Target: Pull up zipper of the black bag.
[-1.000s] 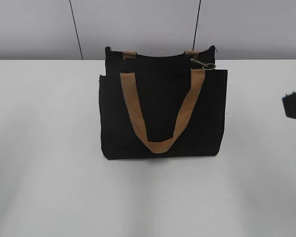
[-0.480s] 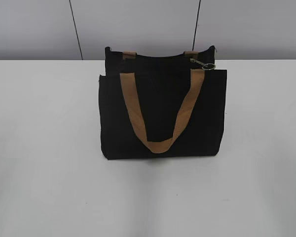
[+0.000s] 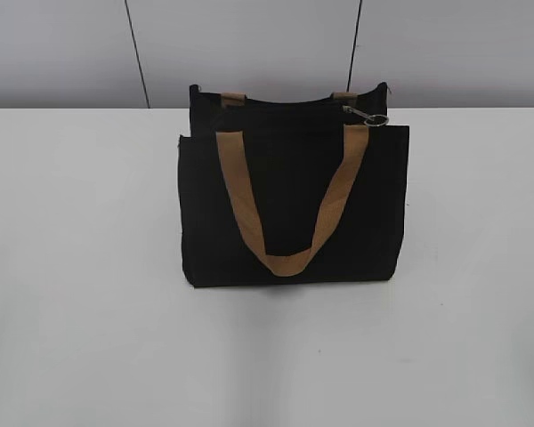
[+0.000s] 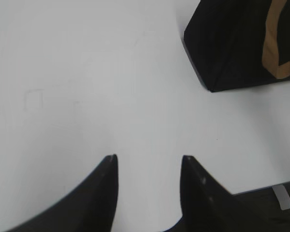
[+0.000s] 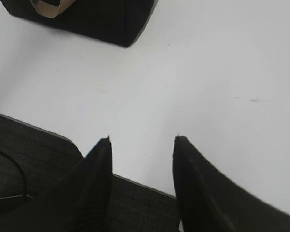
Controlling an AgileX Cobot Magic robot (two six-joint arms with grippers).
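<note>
Right arm seen at the right edge a second ago is gone from the exterior view; black bag (image 3: pixel 294 200) unmoved, upright mid-worktop (image 3: pixel 80 267). Zipper (image 3: pixel 367 116) pull lies at bag's top right. Left gripper (image 4: pixel 147 162) and right gripper (image 5: pixel 141 140) both half open, empty, over worktop, apart from bag.

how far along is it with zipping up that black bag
Nothing looks done yet. The bag stands on the table, its zipper pull untouched at the right end. Left gripper and right gripper hang open over the table, holding nothing. Reaching, gripping and pulling all remain.
</note>
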